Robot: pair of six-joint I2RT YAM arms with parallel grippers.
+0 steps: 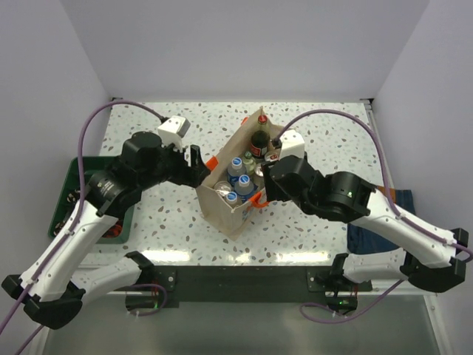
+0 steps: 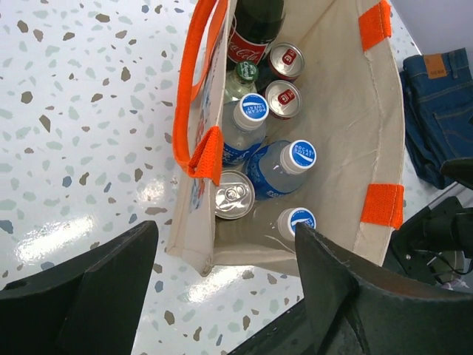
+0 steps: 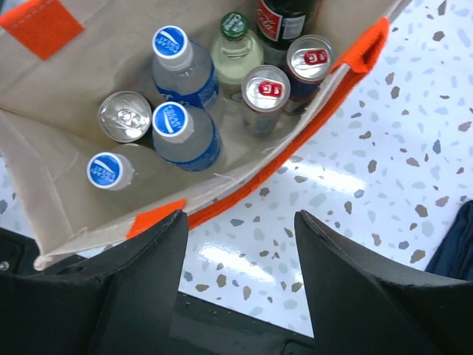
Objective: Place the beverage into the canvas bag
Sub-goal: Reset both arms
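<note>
Both grippers hold nothing. The left gripper (image 2: 225,240) and the right gripper (image 3: 240,220) have their fingers wide apart, one at each side of the bag (image 1: 222,211). The bag stands open on the table (image 1: 148,222). Inside, from near to far, are three blue-capped bottles (image 3: 171,118), a silver can (image 3: 124,116), two red-topped cans (image 3: 266,89), a green-capped bottle (image 3: 235,26) and a cola bottle (image 2: 255,29). Only the top view shows the green tray (image 1: 65,191) at the left.

Three blue-capped bottles (image 3: 171,41), one green-capped bottle (image 3: 234,24), one cola bottle (image 3: 284,18), three cans (image 3: 266,87), one canvas bag (image 3: 44,81)
</note>
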